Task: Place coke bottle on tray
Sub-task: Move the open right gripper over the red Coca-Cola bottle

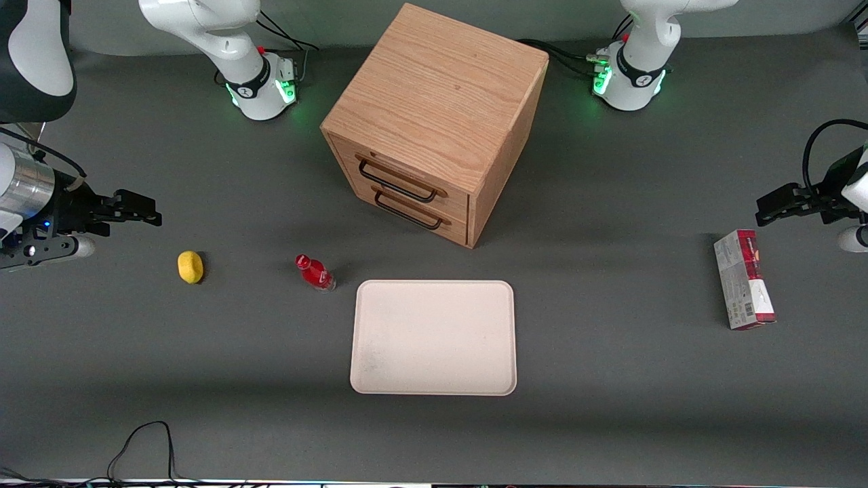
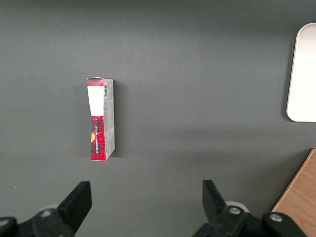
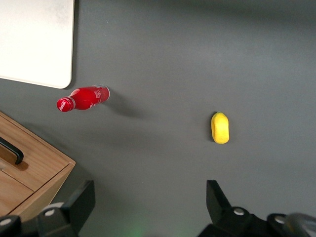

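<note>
The gripper (image 1: 146, 210) hangs above the table (image 1: 610, 379) at the working arm's end, with nothing between its fingers. Its two black fingers (image 3: 81, 202) are spread wide apart, as the right wrist view shows plainly.

The bottle (image 1: 314, 272) stands on the table, well apart from the gripper, toward the middle of the table and somewhat nearer the front camera. It is red with a red cap and a clear base, and it leans slightly in the front view, though that may only be the camera angle. A bit of white lettering sits near its neck (image 3: 64, 104), too small to read.

The tray (image 1: 433, 337) lies just beside the bottle, farther again from the gripper; the two do not touch. It is cream, flat and bare, with faint grey smudges on its surface.

The lemon (image 1: 190, 266) lies between the gripper and the bottle, the thing nearest the gripper, and a little closer to the front camera than the fingers are. In the right wrist view (image 3: 220, 127) it shows plain yellow, with no mark on it.

The cabinet (image 1: 434, 122) stands farther from the front camera than the tray, turned at an angle, with two drawers and dark handles (image 1: 400, 183).

The carton (image 1: 744, 278) lies toward the parked arm's end of the table. It is red and grey with a barcode (image 2: 107, 89); the print on it cannot be read.
</note>
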Robot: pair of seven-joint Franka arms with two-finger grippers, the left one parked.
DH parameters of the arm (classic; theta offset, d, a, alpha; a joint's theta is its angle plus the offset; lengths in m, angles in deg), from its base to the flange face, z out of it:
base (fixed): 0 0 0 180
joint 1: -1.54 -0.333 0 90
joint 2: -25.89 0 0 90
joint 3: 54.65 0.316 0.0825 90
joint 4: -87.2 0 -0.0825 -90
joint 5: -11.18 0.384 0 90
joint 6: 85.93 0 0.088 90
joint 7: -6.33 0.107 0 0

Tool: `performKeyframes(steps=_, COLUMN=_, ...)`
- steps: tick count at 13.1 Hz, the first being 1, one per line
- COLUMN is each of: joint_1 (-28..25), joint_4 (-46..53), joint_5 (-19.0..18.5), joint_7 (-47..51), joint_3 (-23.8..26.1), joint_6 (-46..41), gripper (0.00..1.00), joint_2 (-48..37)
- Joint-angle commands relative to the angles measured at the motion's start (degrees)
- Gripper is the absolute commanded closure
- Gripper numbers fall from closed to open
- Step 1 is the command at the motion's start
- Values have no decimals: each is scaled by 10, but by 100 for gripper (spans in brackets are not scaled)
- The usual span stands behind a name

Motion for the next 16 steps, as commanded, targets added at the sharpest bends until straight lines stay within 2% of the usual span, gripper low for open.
performKeyframes(steps=1, joint_1=-41, joint_4=118, joint_5=1, joint_7=86, joint_3=4, joint_6=-38, gripper=0, joint_2=74)
performKeyframes(steps=4, joint_1=-131, joint_4=255, joint_5=-5, joint_7=238, joint_3=15, joint_6=-76, gripper=0, joint_2=166)
performKeyframes(steps=6, joint_1=-174, joint_4=271, joint_5=-8, joint_7=301, joint_3=14, joint_6=-76, gripper=0, joint_2=182)
performKeyframes(steps=10, joint_1=-175, joint_4=264, joint_5=-7, joint_7=295, joint_3=14, joint_6=-76, gripper=0, joint_2=181)
performKeyframes(steps=13, joint_1=-175, joint_4=215, joint_5=-7, joint_7=282, joint_3=12, joint_6=-70, gripper=0, joint_2=171)
performKeyframes(steps=16, joint_1=-176, joint_4=129, joint_5=-7, joint_7=282, joint_3=12, joint_6=17, gripper=0, joint_2=170)
